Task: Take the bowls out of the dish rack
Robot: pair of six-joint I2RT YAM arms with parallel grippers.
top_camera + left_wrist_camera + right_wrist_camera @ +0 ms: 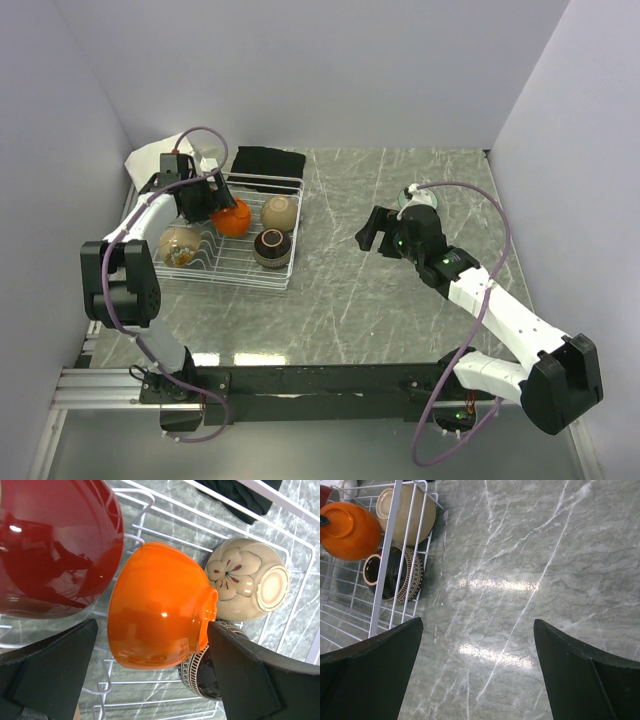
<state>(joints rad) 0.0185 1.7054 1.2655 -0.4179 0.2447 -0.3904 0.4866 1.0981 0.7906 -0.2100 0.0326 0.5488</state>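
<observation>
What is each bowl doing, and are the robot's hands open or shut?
Orange bowl: on its side in the dish rack, between the fingers of the left gripper.
Dark red bowl: in the rack.
Beige bowl: in the rack, on its side.
Dark brown bowl: in the rack, tilted.
Tan-brown bowl: in the rack.
Pale teal bowl: on the table, outside the rack.
Left gripper: open.
Right gripper: open, empty.

White rack [230, 268] by the bench's left edge holds orange bowl [232, 220], beige bowl [280, 211], brown bowl [272, 246], tan bowl [180, 243], red bowl [50, 545].

Top: high, rearward. Wrists: close, downward, sharing orange bowl [160, 605].
</observation>
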